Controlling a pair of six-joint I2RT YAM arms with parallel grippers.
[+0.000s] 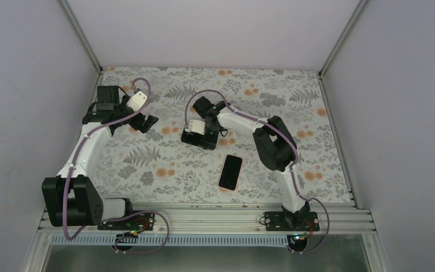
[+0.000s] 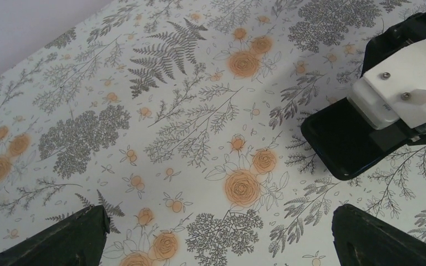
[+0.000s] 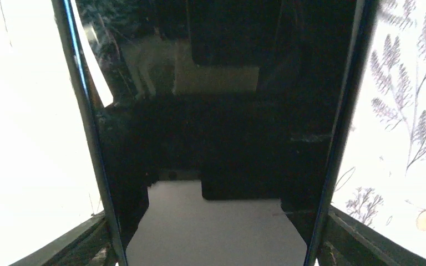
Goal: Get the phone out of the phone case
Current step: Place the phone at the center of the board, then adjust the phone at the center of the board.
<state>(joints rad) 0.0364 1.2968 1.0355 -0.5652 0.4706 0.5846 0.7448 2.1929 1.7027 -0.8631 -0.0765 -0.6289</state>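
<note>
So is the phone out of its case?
Out: the right hand is opening around the black phone, and the pink case lies apart.

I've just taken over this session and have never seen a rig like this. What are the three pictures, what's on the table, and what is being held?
The machine is two white robot arms bolted at the near edge of the table, each ending in a two-finger gripper. The wide picture looks down from above and behind them. The other two come from a camera on each wrist.

On the flowered table lies a pink-rimmed case, apart from both arms. The right gripper is opening around a black phone, whose glossy face almost fills that wrist's picture. I cannot tell whether the phone rests on the table or is lifted. The left gripper is open and holds nothing; in its own picture the phone is off to the right.
</note>
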